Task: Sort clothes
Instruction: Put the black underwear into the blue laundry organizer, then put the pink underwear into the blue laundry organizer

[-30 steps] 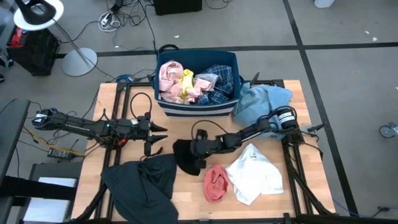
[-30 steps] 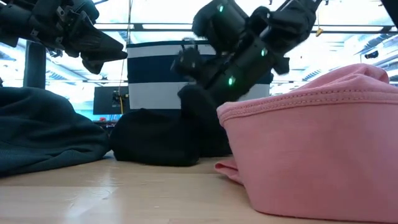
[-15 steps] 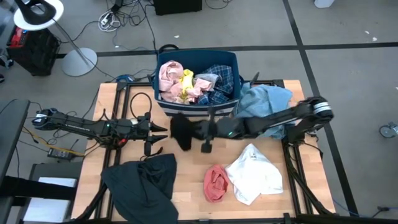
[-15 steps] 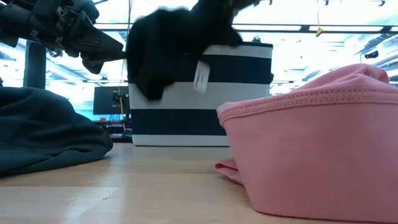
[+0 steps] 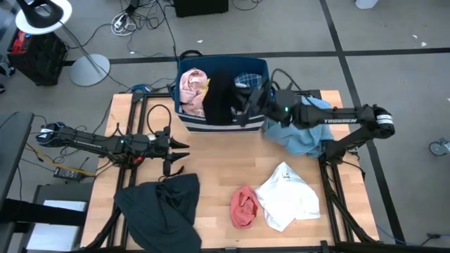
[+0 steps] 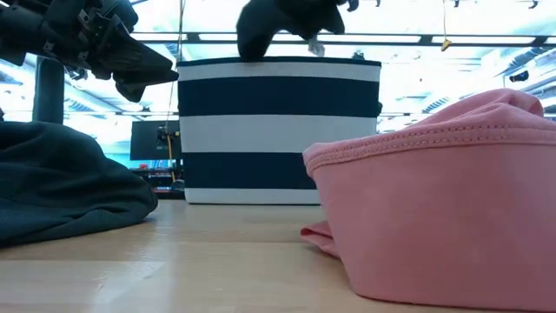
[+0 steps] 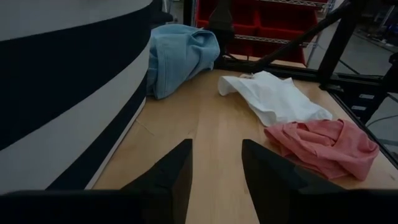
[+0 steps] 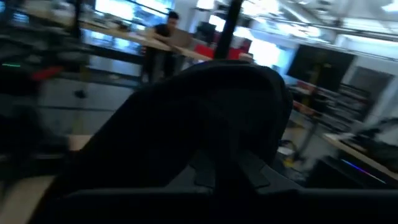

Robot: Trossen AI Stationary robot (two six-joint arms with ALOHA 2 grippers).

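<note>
We are in the transfer step: the right gripper (image 5: 247,107) holds the black garment (image 5: 221,98) over the striped bin (image 5: 219,123) in the upper centre of the high view, fingers clamped on the cloth. The garment hangs with its long axis running top to bottom in that view. Next we judge a release over the bin. The left gripper (image 5: 184,149) waits at centre-left above the worktop (image 5: 211,165), fingers apart.
</note>
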